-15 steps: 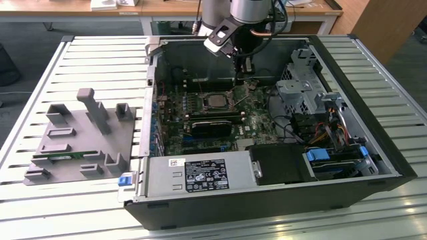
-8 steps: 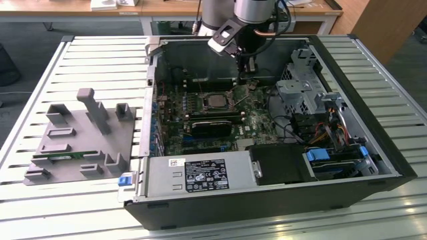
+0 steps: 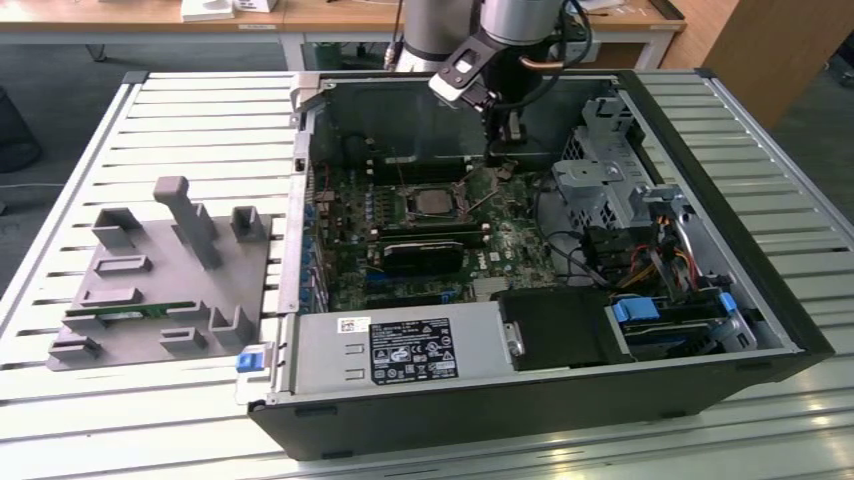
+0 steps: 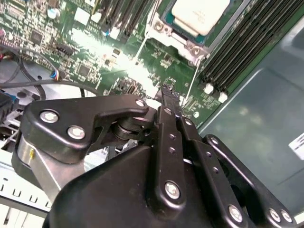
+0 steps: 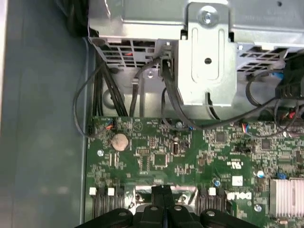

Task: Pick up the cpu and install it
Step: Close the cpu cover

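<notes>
Inside the open computer case [image 3: 534, 420], the cpu [image 3: 430, 203] sits in its socket near the middle of the motherboard [image 3: 514, 245]. Just beyond it, toward the case's back wall, the gripper [image 3: 501, 165] hangs close above the board, its fingers pressed together and holding nothing.

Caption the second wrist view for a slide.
Closed tool over the motherboard, just beside the socket where the cpu already sits.

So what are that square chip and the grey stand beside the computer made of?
The chip looks metal-topped: dull, pale silver with a soft sheen. The grey stand is probably matte plastic, judging by its uniform colour and blocky moulded shapes.
</notes>
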`<state>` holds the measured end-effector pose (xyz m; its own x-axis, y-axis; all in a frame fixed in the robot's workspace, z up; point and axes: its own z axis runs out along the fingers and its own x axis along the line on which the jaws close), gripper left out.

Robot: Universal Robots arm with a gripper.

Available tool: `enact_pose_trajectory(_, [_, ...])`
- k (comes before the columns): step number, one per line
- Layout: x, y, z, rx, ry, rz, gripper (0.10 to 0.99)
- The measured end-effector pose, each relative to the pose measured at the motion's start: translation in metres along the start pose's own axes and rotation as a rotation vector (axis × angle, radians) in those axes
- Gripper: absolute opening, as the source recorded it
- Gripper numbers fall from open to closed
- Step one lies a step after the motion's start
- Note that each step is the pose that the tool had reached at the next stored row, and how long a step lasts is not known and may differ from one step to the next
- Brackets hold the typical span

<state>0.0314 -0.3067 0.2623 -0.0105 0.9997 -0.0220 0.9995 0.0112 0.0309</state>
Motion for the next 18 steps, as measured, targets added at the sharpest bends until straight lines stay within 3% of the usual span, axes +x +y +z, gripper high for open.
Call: enact_pose_trajectory(18, [0.0012,0.0217,0.0080,0.000,-0.0040,0.000,0.106])
